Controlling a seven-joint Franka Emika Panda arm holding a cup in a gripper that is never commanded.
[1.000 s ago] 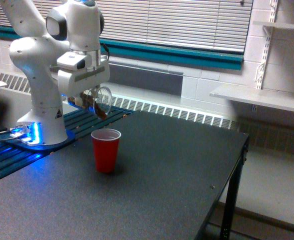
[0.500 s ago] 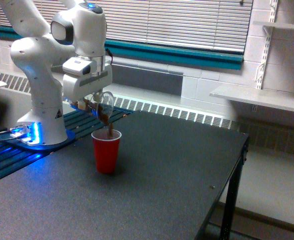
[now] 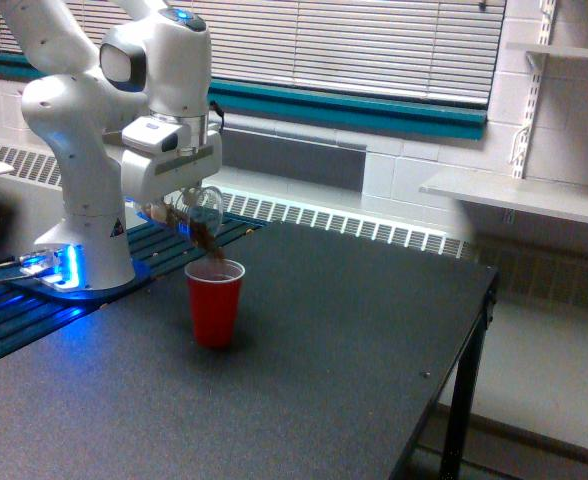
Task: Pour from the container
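- Small clear plastic container (image 3: 202, 213), left of centre frame: tipped steeply, mouth down, brown granules at its lip.
- Fingers (image 3: 179, 212): clenched on the container.
- Brown granules (image 3: 214, 250) falling into the opaque red plastic cup (image 3: 214, 302) directly beneath.
- Red cup upright on dark worktop (image 3: 324, 380).

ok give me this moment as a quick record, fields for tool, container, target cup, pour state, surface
tool: tool shut on the clear container, held above the table
container: clear container tipped, mouth down toward the exterior view's right, brown bits at its lower lip
target cup: red cup upright on the table, directly under the container's mouth
pour state: brown granules falling into the red cup
surface: dark table, nothing spilled that I can see
arm base: white robot base at the exterior view's left, blue light at its foot
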